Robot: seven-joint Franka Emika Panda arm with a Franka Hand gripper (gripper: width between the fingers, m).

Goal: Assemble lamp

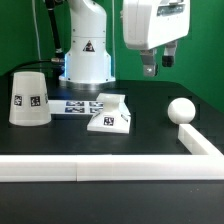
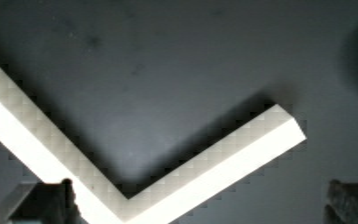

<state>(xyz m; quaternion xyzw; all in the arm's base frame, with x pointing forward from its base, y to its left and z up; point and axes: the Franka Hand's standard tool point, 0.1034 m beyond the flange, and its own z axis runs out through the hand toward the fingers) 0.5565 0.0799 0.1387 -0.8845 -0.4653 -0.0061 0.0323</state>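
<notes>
In the exterior view the white lamp base (image 1: 112, 113) lies near the table's middle with a marker on its front. The tapered shade (image 1: 29, 98) stands upright at the exterior view's left. The ball-shaped bulb (image 1: 180, 110) rests at the exterior view's right. My gripper (image 1: 158, 64) hangs high above the table, between base and bulb, open and empty. In the wrist view my gripper (image 2: 197, 205) shows only dark fingertips (image 2: 39, 200) wide apart, with no lamp part between them.
A white rail (image 1: 110, 168) runs along the table's front and turns back at the exterior view's right (image 1: 198, 140); its corner fills the wrist view (image 2: 140, 165). The marker board (image 1: 78, 105) lies behind the base. The white robot column (image 1: 86, 50) stands at the back.
</notes>
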